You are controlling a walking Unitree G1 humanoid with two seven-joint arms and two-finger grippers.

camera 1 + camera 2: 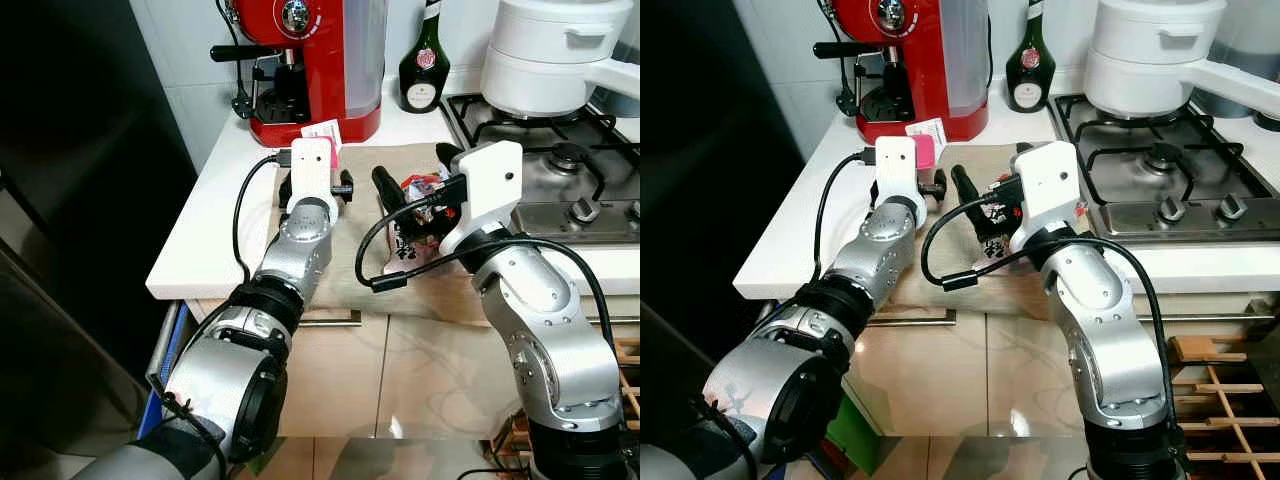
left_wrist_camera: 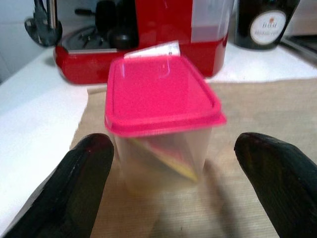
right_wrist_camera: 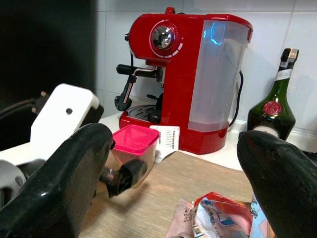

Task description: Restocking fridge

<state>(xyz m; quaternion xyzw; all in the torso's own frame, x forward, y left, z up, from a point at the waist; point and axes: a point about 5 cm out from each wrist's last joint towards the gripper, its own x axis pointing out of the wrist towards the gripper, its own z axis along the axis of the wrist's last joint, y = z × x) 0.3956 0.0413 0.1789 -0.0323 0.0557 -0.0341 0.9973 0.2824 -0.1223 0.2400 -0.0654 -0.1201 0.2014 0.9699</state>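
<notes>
The left gripper (image 2: pixel 168 183) is spread wide, its two black fingers (image 2: pixel 64 193) standing one on each side of a small clear plastic container with a bright pink lid (image 2: pixel 161 116), near it but not touching. The container stands upright on a beige woven mat (image 2: pixel 257 129) and something yellow and red shows faintly through its wall. A white printed label (image 2: pixel 158 49) leans just behind the container, between it and the base of a glossy red espresso machine (image 3: pixel 190 79).

The right gripper (image 3: pixel 168 193) is also open, fingers well apart, held above the same mat on the side of the container away from the machine's black portafilter handle (image 3: pixel 132 71). Below it, a crumpled red, white and blue food packet (image 3: pixel 218 218) lies on the mat, to the robot's right of the container. From the head camera the packet (image 1: pixel 420 190) sits partly hidden behind the right wrist's white camera housing (image 1: pixel 487 185).

The mat lies on a white countertop (image 1: pixel 200 235), with the red machine at the back edge against a white tiled wall (image 3: pixel 297 29). A dark green bottle with a red seal and pale label (image 1: pixel 424 70) stands just to the machine's right. Further right is a steel gas hob (image 1: pixel 560 170) carrying a large white lidded pot (image 1: pixel 550 50). A dark fridge side (image 1: pixel 80 200) rises to the left of the countertop.
</notes>
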